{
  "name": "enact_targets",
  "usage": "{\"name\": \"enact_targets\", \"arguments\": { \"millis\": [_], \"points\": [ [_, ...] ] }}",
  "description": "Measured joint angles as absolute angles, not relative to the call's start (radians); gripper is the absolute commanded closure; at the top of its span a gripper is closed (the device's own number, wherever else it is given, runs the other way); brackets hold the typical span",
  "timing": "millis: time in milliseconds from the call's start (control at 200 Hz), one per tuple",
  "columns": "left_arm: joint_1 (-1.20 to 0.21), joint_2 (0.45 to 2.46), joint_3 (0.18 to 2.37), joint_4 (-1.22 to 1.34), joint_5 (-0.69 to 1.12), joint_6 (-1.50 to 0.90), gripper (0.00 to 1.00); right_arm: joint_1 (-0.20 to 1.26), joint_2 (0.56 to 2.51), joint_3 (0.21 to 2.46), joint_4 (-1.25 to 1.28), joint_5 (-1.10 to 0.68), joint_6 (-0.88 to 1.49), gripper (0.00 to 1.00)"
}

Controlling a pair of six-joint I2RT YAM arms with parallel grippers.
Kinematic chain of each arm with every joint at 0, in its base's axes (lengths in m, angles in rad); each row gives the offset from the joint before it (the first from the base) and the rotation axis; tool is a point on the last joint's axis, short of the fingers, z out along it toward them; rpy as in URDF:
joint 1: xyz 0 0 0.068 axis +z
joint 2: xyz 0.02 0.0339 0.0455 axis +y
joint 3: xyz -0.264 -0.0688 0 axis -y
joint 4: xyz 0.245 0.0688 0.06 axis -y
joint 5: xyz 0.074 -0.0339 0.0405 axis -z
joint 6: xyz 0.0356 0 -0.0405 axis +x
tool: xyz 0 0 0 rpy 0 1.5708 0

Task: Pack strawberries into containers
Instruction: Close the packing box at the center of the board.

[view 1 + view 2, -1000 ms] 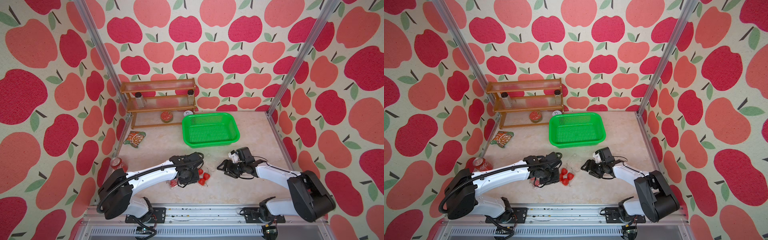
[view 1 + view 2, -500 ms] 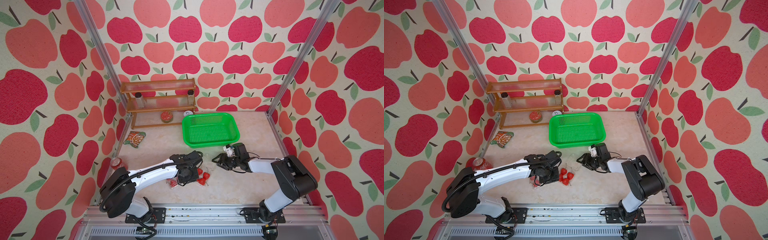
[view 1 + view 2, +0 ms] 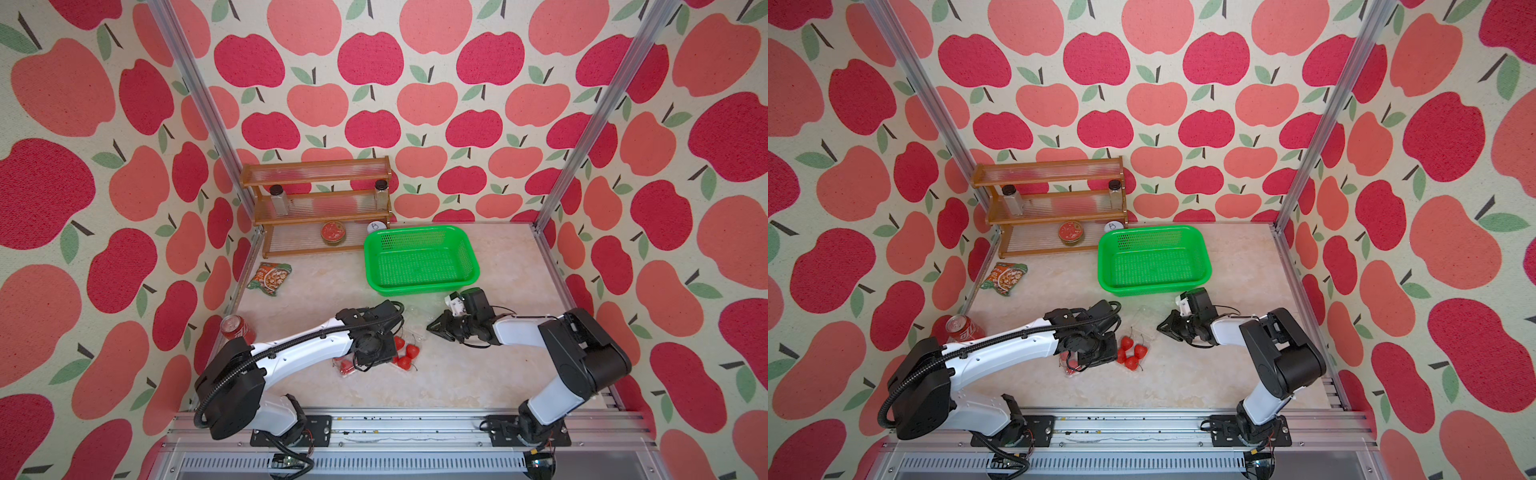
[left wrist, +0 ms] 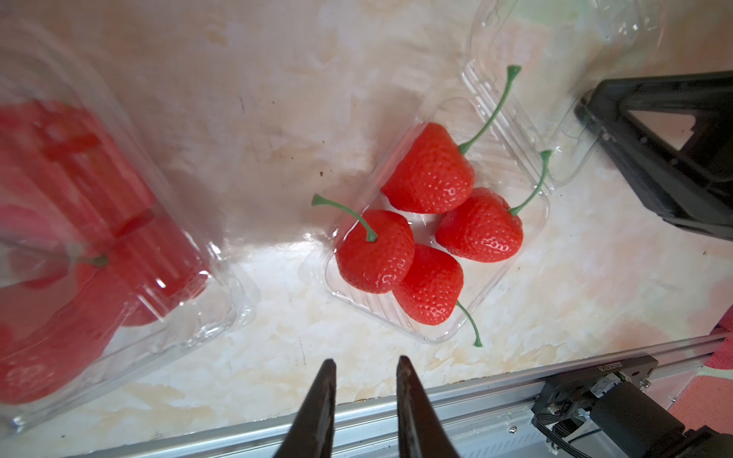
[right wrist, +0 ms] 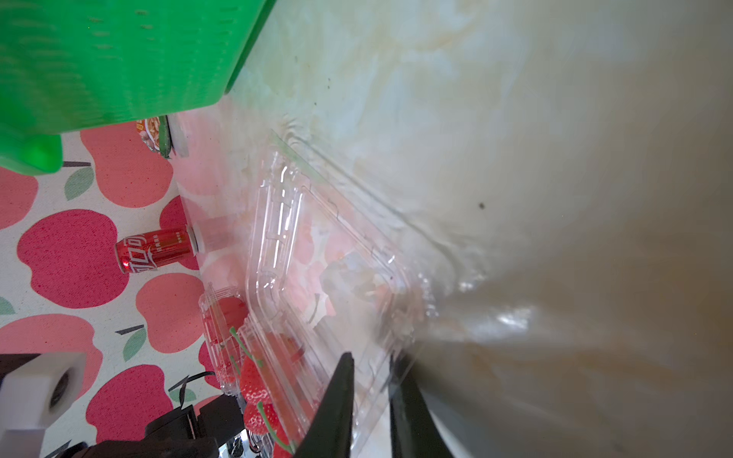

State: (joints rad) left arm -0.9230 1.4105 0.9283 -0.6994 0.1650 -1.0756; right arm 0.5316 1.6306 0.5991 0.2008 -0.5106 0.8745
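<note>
Right gripper (image 5: 371,366) jaws pinch the clear plastic clamshell lid (image 5: 317,257) (four glossy red strawberries (image 4: 428,222) inside). Left gripper (image 4: 367,363) jaws, lower centre: slightly parted, empty.

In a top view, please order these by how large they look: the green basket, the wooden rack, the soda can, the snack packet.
Largest first:
1. rack
2. basket
3. packet and can: these look nearly alike, and the can is nearer the camera, so I do not rank them.
</note>
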Motion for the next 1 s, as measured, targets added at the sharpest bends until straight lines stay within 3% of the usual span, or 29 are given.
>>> {"name": "enact_targets", "arguments": {
  "millis": [405,565,830,1000],
  "points": [
    [-0.921,1.386,0.925,-0.707,0.163,-1.076,0.73,0.587,1.569,0.657,0.079,-0.439,0.773,0.95],
    [-0.900,1.386,0.925,-0.706,0.165,-1.065,0.68,0.622,1.531,0.680,0.022,-0.397,0.732,0.95],
    [-0.795,1.433,0.965,-0.692,0.168,-1.008,0.51,0.643,1.488,0.683,-0.012,-0.349,0.702,0.95],
    [-0.702,1.516,1.035,-0.632,0.192,-0.929,0.50,0.643,1.488,0.683,-0.024,-0.341,0.699,0.95]
  ]
}}
